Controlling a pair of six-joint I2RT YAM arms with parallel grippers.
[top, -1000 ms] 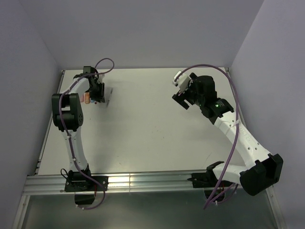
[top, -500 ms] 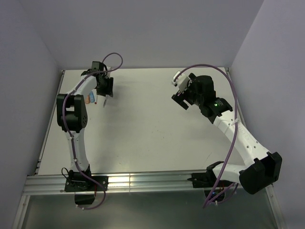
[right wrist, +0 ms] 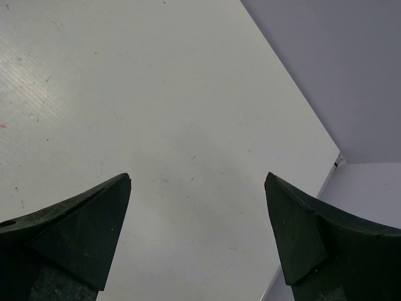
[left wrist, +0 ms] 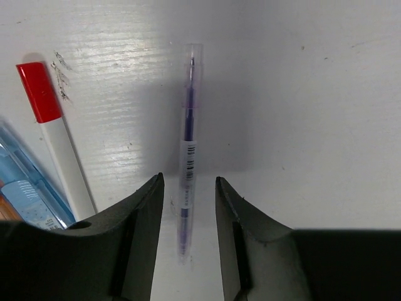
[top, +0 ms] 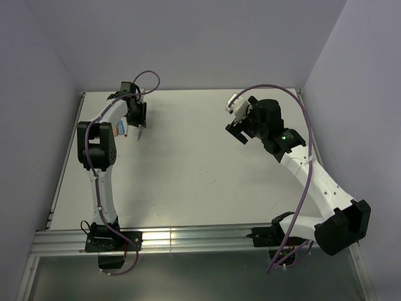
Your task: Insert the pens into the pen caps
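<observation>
A thin clear pen [left wrist: 187, 144] with purple ink lies flat on the table, pointing away from the left wrist camera. My left gripper [left wrist: 189, 182] is open, low over the table, with one jaw on each side of the pen's near end and neither touching it. In the top view it [top: 138, 127] is at the back left. Left of it lie a white pen [left wrist: 62, 163] with a red cap [left wrist: 39, 91] and a translucent blue pen [left wrist: 28, 188]. My right gripper [right wrist: 197, 179] is open and empty above bare table at the back right [top: 237, 132].
An orange item [left wrist: 4, 204] shows at the left edge beside the blue pen. The white table [top: 200, 169] has walls on the left, back and right. Its right edge [right wrist: 332, 169] lies well to the right of the right gripper. A metal rail [top: 188, 238] runs along the front.
My left arm has swung its gripper toward the back right, away from the coloured pens, and settled over the thin pen. The right arm has not moved.
</observation>
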